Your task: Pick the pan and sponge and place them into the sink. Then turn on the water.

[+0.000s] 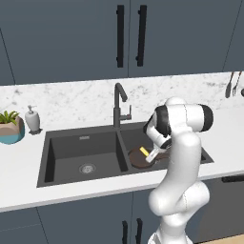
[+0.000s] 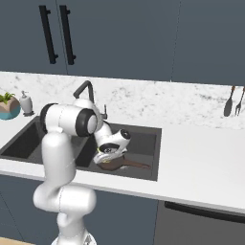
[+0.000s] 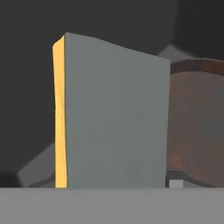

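Gripping sponge [image 3: 113, 113] | fingers [image 1: 153, 155] closed on it | above pan [image 1: 140, 159] in sink [image 1: 71, 152]

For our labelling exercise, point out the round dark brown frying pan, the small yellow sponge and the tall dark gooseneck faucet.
Round dark brown frying pan [image 1: 136, 159]: left base view, its rim.
Small yellow sponge [image 1: 144, 151]: left base view, its yellow face.
Tall dark gooseneck faucet [image 1: 116, 107]: left base view, its upright stem.
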